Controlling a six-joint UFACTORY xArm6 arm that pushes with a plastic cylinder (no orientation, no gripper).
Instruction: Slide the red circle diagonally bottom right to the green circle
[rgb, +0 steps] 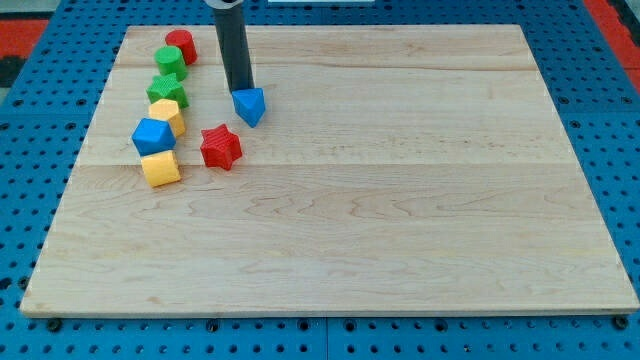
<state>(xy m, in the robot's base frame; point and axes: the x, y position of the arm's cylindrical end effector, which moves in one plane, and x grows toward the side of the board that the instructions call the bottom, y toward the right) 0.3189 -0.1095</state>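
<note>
The red circle (181, 45) sits near the board's top left corner. The green circle (169, 62) touches it just below and to the left. My tip (240, 91) is to the right of both, resting against the top of a blue triangular block (250, 105). The rod (233, 45) comes down from the view's top. The tip stands about a block's width to the right of the red circle and lower than it.
A column of blocks runs down the left: a green star (165, 90), a yellow block (168, 115), a blue block (152, 135) and a yellow square (160, 168). A red star (220, 147) lies below the blue triangle. The wooden board (400, 200) lies on a blue pegboard.
</note>
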